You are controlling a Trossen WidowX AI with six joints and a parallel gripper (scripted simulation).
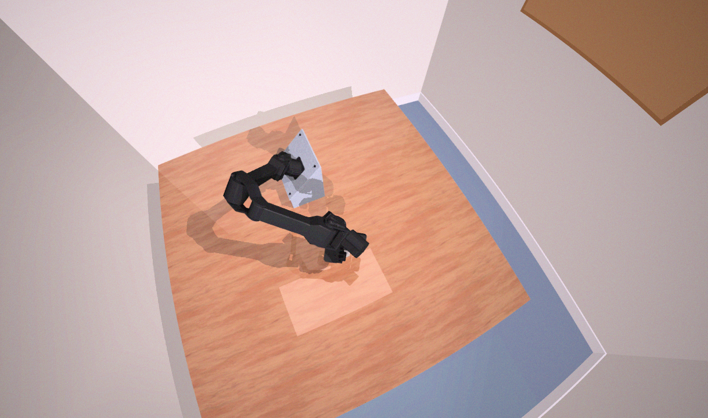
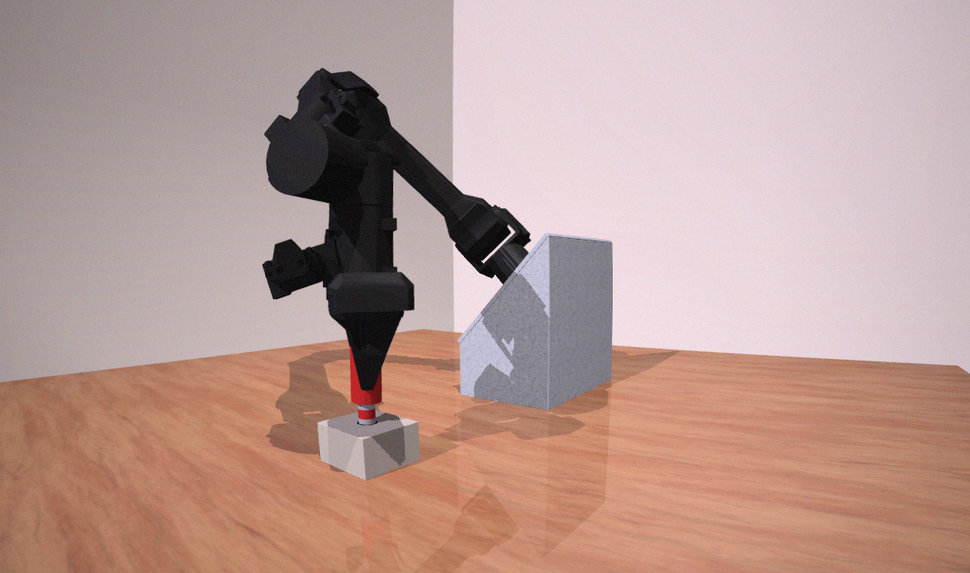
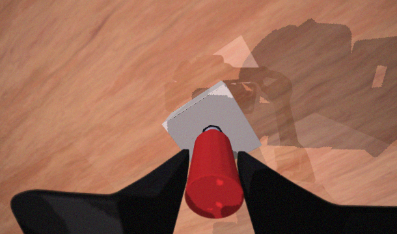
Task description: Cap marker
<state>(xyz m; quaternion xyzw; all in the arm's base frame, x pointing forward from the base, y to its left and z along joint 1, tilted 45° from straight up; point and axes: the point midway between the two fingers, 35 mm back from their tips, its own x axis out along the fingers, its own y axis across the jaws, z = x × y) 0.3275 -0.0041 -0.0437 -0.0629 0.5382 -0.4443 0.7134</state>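
Observation:
The red cap (image 2: 356,394) (image 3: 213,162) stands upright over the marker's upper part. Below its rim, a short piece of the marker (image 2: 366,414) shows, with a pale collar and a red band. The marker stands in the pale holder block (image 2: 341,445) (image 3: 202,114). My gripper (image 2: 368,387) (image 3: 213,156) points down around the cap, one finger on each side. It is slightly open, with thin gaps between the fingertips and the cap in the wrist view. The inside of the cap is hidden. In the top view the arm covers the cap.
The arm's grey wedge-shaped base (image 1: 309,155) (image 2: 580,313) stands on the wooden table (image 1: 423,233) (image 2: 758,456), behind the holder in the exterior view. Walls stand beyond the table. The arm's shadow falls around the block.

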